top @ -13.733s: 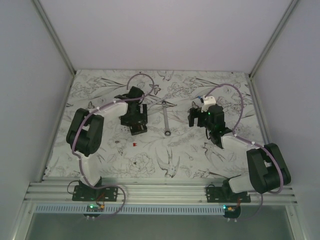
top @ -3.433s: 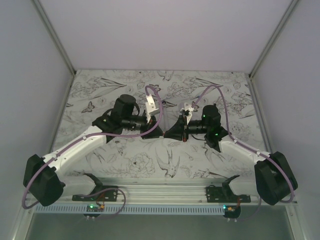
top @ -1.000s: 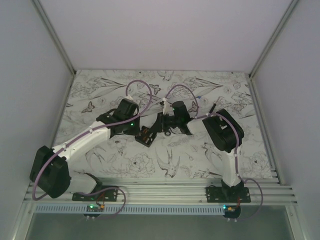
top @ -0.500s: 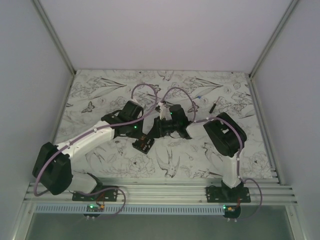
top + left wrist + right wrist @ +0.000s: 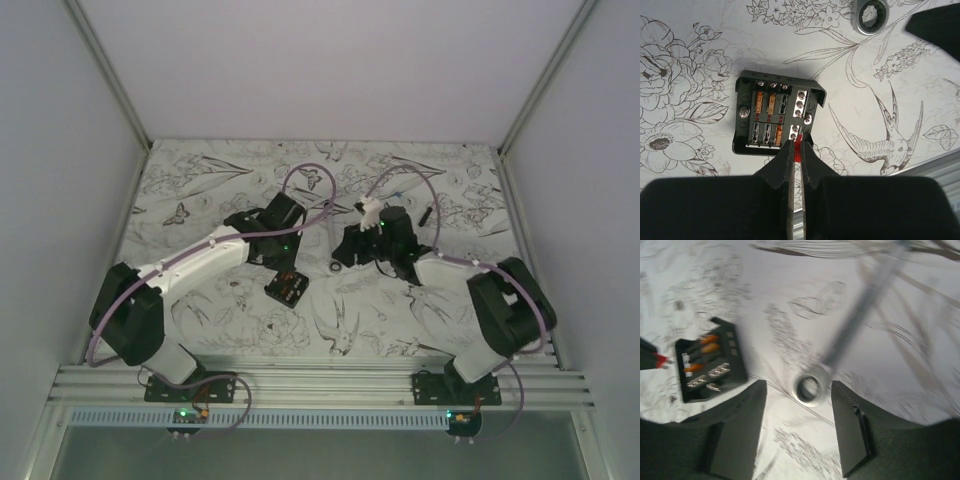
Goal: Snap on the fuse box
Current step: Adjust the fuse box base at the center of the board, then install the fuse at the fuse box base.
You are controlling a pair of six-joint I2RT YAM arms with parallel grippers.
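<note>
Black fuse box (image 5: 775, 117) flat on table (image 5: 920, 90), open side up, orange fuses showing. I see my left tool (image 5: 796, 146) pressed together, pinching red fuse (image 5: 798, 154) at box's near edge. Right tool (image 5: 799, 390) spread, hovering over wrench (image 5: 853, 315) ring end, beside box; nothing between its fingers.

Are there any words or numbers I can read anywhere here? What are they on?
No words or numbers can be read anywhere.
Fuse box: no label shows; any marks on its fuses are too small to read.
Wrench: blurred, nothing readable.
Table cloth: only drawn flowers and birds, no writing.
</note>
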